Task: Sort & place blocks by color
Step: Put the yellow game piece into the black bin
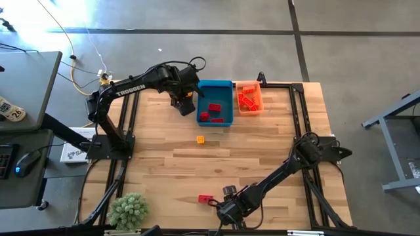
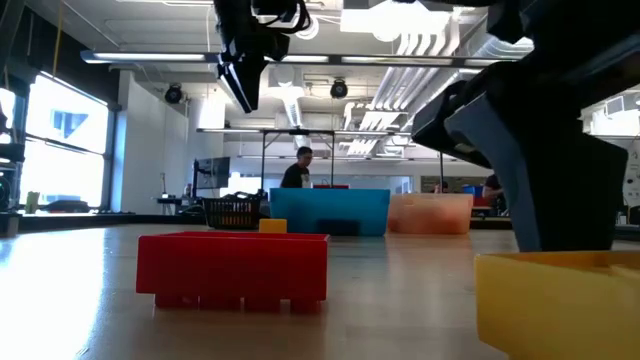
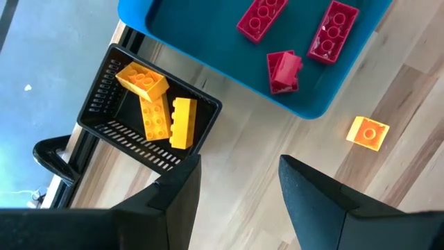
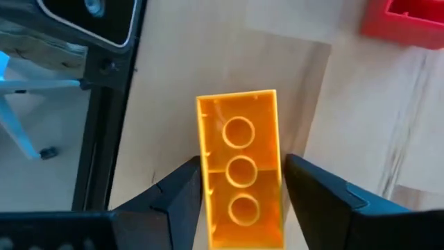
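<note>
Only clear text: "TROSSEN" in white caps on the left arm (image 1: 131, 88), upper-left-centre of the high view, running along the arm's long link. A round tag (image 1: 14, 113) at far left edge of the same view carries a number, approx. "26", not certain. White box (image 1: 71, 153) at left by the table frame has print, too small to read. Low & wrist views: no legible text.

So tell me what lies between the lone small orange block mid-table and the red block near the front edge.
Only bare wood, in the high view: the table shows nothing between the small orange block and the red block.
</note>
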